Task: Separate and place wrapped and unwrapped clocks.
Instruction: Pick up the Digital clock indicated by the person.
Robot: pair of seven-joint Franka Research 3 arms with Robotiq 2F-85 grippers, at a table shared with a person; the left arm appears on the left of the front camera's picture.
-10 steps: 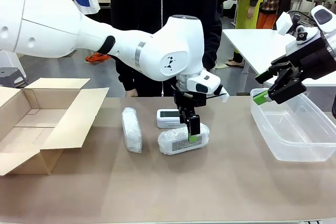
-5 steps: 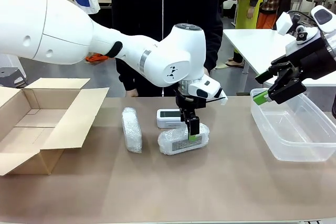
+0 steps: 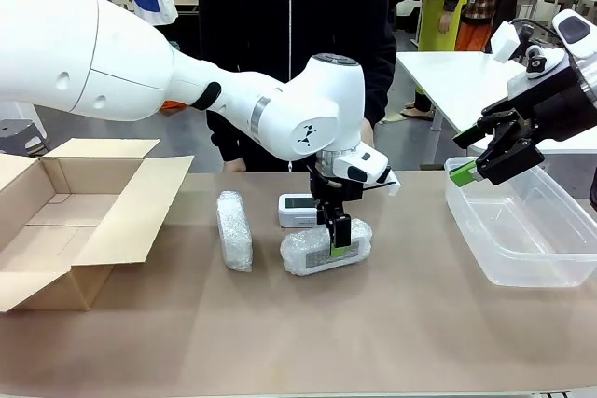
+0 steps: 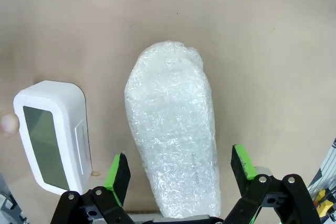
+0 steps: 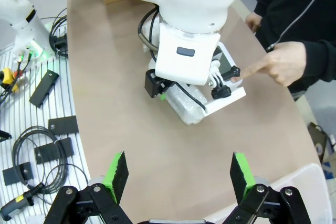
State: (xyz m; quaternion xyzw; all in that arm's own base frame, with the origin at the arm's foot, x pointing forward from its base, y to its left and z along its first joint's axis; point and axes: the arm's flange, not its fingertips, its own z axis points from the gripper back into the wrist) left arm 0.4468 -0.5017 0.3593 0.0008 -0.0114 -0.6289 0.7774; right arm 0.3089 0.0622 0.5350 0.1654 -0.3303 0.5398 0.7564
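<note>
Between cardboard box (image 3: 131, 207) and clear tub (image 3: 522, 253), wrapped clocks (image 3: 234, 230) (image 3: 306, 254), bare clock (image 3: 298, 208)

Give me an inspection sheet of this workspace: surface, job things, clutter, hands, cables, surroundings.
Surface: brown table, flat.
Job's things: right bundle under the left hand; left bundle apart from it; bare clock just behind.
Clutter: open box at left; clear bin at right.
Hands: left hand open, straddling the right bundle; right hand open, raised by the bin's edge.
Cables: black coils on a side rack.
Surroundings: person opposite, finger at the clock.
</note>
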